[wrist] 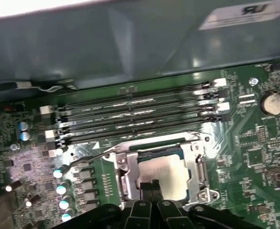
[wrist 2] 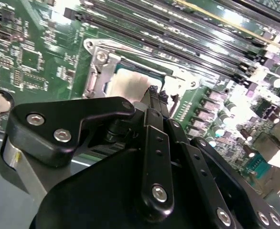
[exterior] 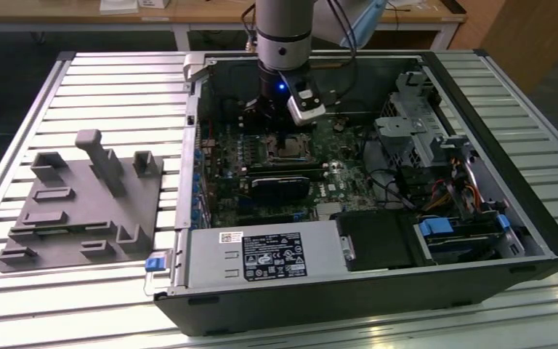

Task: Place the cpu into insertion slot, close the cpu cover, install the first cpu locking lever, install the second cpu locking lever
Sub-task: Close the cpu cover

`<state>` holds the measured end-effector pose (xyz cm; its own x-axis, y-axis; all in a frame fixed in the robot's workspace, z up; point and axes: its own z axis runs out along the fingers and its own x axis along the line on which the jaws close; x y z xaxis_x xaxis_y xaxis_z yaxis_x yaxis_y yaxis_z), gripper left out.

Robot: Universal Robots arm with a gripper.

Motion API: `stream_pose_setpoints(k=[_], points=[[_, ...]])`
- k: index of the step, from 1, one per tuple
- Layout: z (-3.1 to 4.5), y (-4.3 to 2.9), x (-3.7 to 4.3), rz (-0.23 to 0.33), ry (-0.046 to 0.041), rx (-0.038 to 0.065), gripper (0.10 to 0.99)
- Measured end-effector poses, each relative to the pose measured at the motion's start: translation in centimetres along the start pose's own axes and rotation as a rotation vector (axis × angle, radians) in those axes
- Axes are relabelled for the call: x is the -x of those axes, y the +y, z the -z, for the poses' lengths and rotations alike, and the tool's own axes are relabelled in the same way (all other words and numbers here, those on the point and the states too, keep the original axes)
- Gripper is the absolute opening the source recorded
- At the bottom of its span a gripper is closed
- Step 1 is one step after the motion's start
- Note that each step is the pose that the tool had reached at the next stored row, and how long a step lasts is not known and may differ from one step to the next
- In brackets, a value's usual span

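Note:
The cpu (wrist: pixel 163 172), a dull silvery square, lies in the insertion slot (wrist: pixel 125 183) on the green motherboard, also seen as the cpu (wrist 2: pixel 126 84) in the second wrist view. The cpu cover (wrist: pixel 198 163), a silvery frame, lies down around the chip; the cpu cover (wrist 2: pixel 98 63) shows its corner in the second wrist view. A thin wire locking lever (wrist: pixel 90 158) runs out from the socket's corner. My gripper (wrist: pixel 151 185) hovers just over the chip's edge, its black fingertips (wrist 2: pixel 154 92) pressed together with nothing between them. In the exterior view the gripper (exterior: pixel 281 125) hangs above the slot (exterior: pixel 287 148) inside the case.
Long black memory slots (wrist: pixel 135 117) lie beside the socket, with the case wall (wrist: pixel 140 43) behind them. A black card (exterior: pixel 281 186), power supply (exterior: pixel 259 256) and drive bays (exterior: pixel 424 138) crowd the case. A grey fixture plate (exterior: pixel 81 207) sits at the exterior view's left.

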<state>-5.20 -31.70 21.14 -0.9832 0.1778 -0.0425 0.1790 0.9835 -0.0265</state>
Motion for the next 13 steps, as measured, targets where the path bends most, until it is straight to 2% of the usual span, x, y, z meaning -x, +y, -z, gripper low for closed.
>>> stream_pose_setpoints(k=[3, 8, 13], points=[[-0.11, -0.05, -0.29, 0.006, -0.0018, 0.003, 0.106], [-0.31, -0.07, -0.36, 0.049, -0.0027, 0.009, 0.106], [-0.41, -0.13, -0.58, 0.075, 0.0001, 0.033, 0.106]])
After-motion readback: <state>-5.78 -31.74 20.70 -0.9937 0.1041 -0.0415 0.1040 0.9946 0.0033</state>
